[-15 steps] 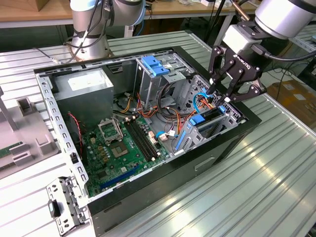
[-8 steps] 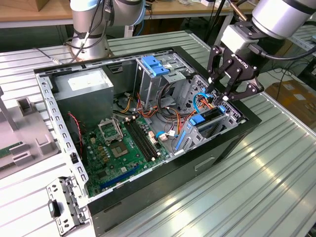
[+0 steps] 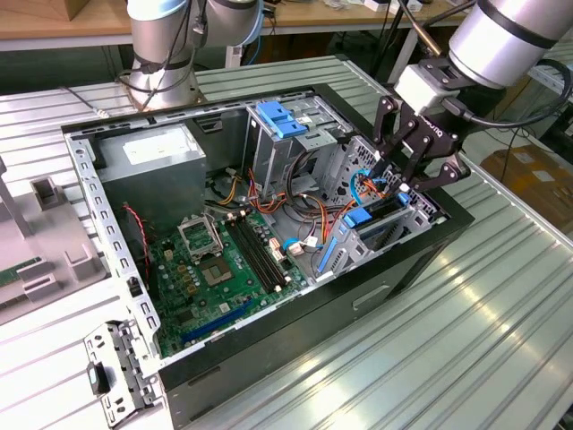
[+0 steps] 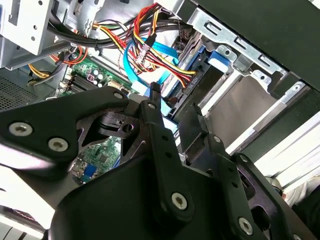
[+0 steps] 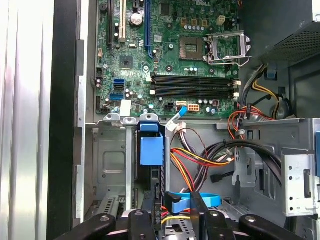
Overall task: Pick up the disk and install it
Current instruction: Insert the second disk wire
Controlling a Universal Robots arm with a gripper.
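— Exterior view first: how many of each do you count?

— One case (image 3: 295, 309), lying open on a ribbed metal table (image 3: 501, 340). One arm (image 3: 501, 36), coming in from the exterior view's right. One gripper (image 3: 419, 184). One disk (image 3: 358, 219).

— Just the one disk? Where is it?

— Just one. It stands on edge in the bay (image 3: 394, 228) at the front end of the case, its blue frame uppermost. In the first wrist view the blue tab sits right at the bay's rim, next to an empty slot.

— What else is inside?

— One green board (image 3: 215, 269), with what I count as four long dark memory slots. One grey power supply (image 3: 152, 157) in the far corner. One blue latch (image 3: 282, 121) on top of the tall cage. One bundle of red, yellow and black wires, plus a light blue flat cable (image 5: 187, 200).

— And the arm's pose?

— Reaching almost straight down, wrist hardly tilted, gripper hanging just above the bay.

— Pinching anything?

— No. The two fingers (image 3: 403, 179) are spread, nothing between them, and they hover over the disk's top edge; I can't tell whether either one touches it
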